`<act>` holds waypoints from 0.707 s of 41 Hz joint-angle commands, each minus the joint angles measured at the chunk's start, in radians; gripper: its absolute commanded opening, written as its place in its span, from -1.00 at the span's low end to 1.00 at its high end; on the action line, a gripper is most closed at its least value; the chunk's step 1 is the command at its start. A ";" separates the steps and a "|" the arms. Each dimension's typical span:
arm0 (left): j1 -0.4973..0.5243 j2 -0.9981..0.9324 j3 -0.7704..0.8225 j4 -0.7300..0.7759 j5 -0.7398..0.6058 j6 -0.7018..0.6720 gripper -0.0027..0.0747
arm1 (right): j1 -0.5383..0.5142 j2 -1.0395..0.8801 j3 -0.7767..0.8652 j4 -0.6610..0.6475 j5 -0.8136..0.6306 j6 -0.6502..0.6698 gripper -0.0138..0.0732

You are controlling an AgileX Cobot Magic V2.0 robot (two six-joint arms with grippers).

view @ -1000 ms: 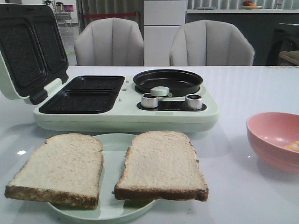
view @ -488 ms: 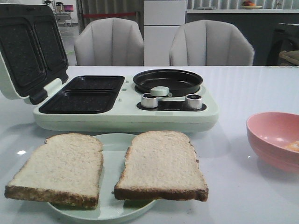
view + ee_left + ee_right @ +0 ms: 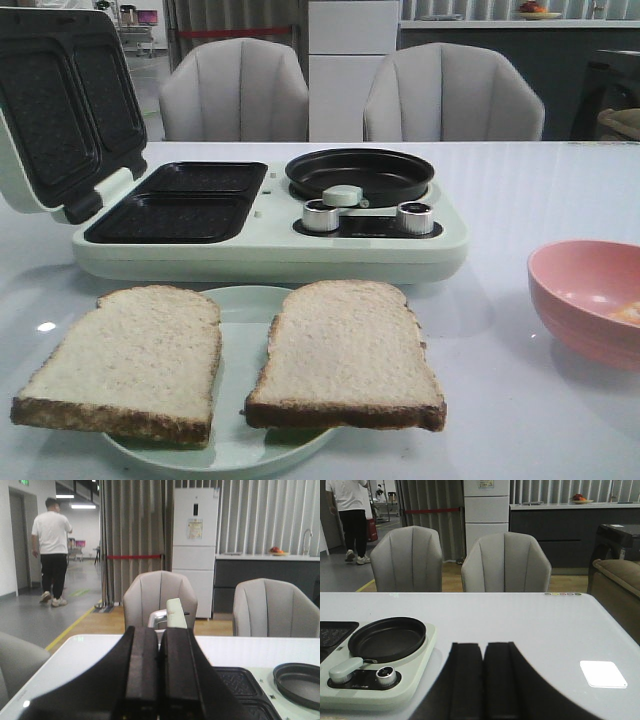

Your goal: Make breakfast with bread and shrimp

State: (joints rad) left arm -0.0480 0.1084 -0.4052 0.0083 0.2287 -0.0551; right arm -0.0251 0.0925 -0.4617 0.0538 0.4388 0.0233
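Two bread slices lie side by side on a plate near the tabletop's front edge; soft and light, best pinched gently at a crust. Both claws, left and right, are closed and empty.

White table carries breakfast maker, plate, pink bowl.

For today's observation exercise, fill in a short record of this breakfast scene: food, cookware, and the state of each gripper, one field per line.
bread: two slices side by side on a pale green plate
shrimp: orange bit in the pink bowl, mostly cut off by the frame edge
breakfast maker: lid open, sandwich plates empty, round pan empty
left gripper: shut, holding nothing
right gripper: shut, holding nothing
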 commanded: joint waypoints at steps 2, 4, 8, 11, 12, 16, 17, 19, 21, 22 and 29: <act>-0.007 0.121 -0.132 -0.008 0.039 -0.006 -0.67 | 0.001 0.116 -0.127 0.001 0.006 0.004 -0.60; -0.007 0.171 -0.165 -0.025 0.077 -0.006 -0.67 | 0.001 0.156 -0.155 0.001 0.031 0.004 -0.60; -0.007 0.250 -0.180 -0.035 0.102 -0.006 -0.67 | 0.001 0.237 -0.178 -0.002 0.055 0.004 -0.60; -0.007 0.308 -0.180 -0.035 0.122 -0.006 -0.67 | 0.001 0.288 -0.175 -0.013 0.071 0.004 -0.60; -0.007 0.328 -0.180 -0.035 0.133 -0.006 -0.67 | 0.001 0.307 -0.173 -0.015 0.076 0.004 -0.60; -0.007 0.395 -0.180 -0.035 0.191 -0.006 -0.67 | 0.001 0.370 -0.170 -0.042 0.102 0.004 -0.60; -0.007 0.413 -0.180 -0.035 0.208 -0.006 -0.67 | 0.001 0.387 -0.168 -0.054 0.105 0.004 -0.60; -0.007 0.444 -0.178 -0.035 0.219 -0.006 -0.67 | 0.001 0.416 -0.161 -0.054 0.118 0.004 -0.60; -0.007 0.479 -0.178 -0.035 0.219 -0.006 -0.67 | 0.001 0.446 -0.153 -0.054 0.119 0.004 -0.60; -0.007 0.496 -0.178 -0.035 0.219 -0.006 -0.67 | 0.001 0.459 -0.148 -0.054 0.119 0.004 -0.60; -0.007 0.592 -0.178 -0.034 0.221 -0.006 -0.67 | 0.001 0.523 -0.135 -0.054 0.127 0.004 -0.53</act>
State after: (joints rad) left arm -0.0480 0.6574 -0.5500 -0.0192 0.5164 -0.0551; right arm -0.0251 0.5884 -0.5694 0.0096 0.6300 0.0233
